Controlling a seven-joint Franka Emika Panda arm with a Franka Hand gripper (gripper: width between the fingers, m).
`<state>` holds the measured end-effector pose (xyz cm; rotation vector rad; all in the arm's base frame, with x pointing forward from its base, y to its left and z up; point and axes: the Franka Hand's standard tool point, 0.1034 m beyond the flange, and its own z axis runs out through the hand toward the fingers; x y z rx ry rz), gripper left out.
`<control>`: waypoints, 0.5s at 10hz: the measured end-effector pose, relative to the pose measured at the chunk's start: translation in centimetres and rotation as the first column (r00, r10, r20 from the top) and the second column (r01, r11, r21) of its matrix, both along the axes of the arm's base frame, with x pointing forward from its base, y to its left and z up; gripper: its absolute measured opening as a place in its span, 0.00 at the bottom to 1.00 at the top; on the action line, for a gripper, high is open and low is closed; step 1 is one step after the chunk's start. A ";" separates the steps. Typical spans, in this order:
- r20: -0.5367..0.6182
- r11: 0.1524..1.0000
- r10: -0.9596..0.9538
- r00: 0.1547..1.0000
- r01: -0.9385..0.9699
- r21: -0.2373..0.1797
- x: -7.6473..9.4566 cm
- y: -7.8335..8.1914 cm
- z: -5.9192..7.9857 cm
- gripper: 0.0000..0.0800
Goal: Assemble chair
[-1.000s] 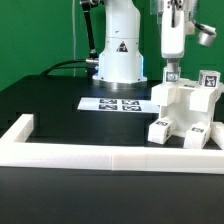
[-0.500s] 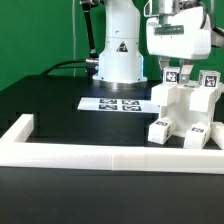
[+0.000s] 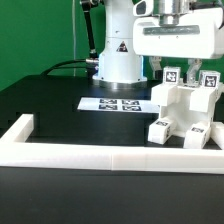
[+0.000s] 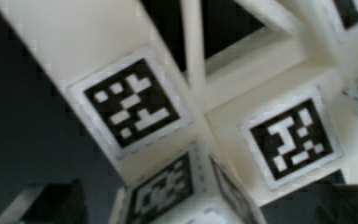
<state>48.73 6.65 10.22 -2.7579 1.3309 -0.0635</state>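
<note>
black table (image 3: 50,110), green wall (image 3: 35,35), white chair (image 3: 185,110).

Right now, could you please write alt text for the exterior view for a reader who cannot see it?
A white robot arm hangs above a partly built white chair with black-and-white tags, on a black table. A marker board lies behind, a white rail in front.

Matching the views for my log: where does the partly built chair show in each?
Exterior view: the chair stands at the exterior view's right, just inside the white border rail, below the end effector.
Wrist view: its tagged white parts fill the picture, close up.
Shared landmark: the black-and-white tags.
</note>
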 end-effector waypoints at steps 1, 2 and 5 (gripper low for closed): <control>0.004 0.996 0.086 0.996 -0.086 -0.007 0.0 -0.1 0.0 0.81; 0.008 0.988 0.155 0.988 -0.155 -0.013 0.0 -0.2 0.0 0.81; 0.014 0.924 0.381 0.924 -0.381 -0.036 0.1 -0.2 0.1 0.81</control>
